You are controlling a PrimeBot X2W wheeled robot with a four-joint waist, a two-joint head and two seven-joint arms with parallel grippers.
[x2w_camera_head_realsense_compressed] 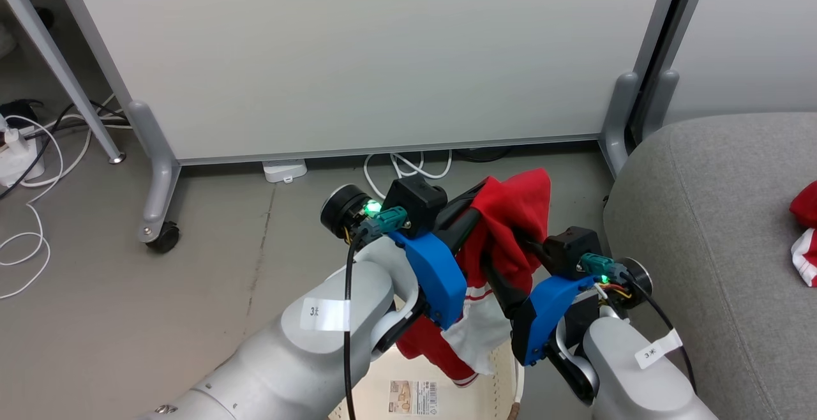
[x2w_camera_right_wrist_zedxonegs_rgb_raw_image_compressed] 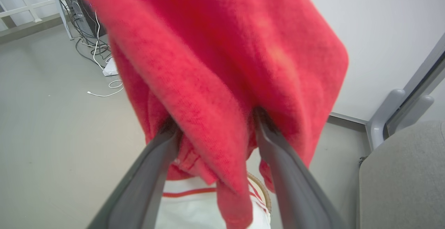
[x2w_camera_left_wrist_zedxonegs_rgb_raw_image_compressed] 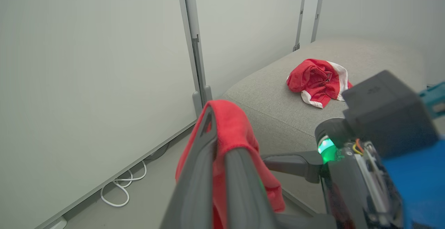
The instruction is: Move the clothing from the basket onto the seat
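Entry: arm pose, both arms up in front of the body, wrists near each other.

- The left forearm [x2w_camera_head_realsense_compressed: 306, 356] comes in from the near left and angles toward the far right.
- The right forearm [x2w_camera_head_realsense_compressed: 632, 375] comes in from the near right and angles toward the far left.
- On the left gripper [x2w_camera_head_realsense_compressed: 477, 206] I see the fingers [x2w_camera_left_wrist_zedxonegs_rgb_raw_image_compressed: 196, 173] pressed together, pinching a fold of the red garment [x2w_camera_head_realsense_compressed: 517, 209]. The tips point far-right.
- On the right gripper [x2w_camera_right_wrist_zedxonegs_rgb_raw_image_compressed: 215, 124] the fingers [x2w_camera_right_wrist_zedxonegs_rgb_raw_image_compressed: 295, 187] are spread wide with nothing clamped. Their tips sit under the same garment, which drapes over them.
- The two grippers lie just beside each other, with the left tips farther out than the right.
- The left wrist lamp [x2w_camera_head_realsense_compressed: 372, 206] is lit green.
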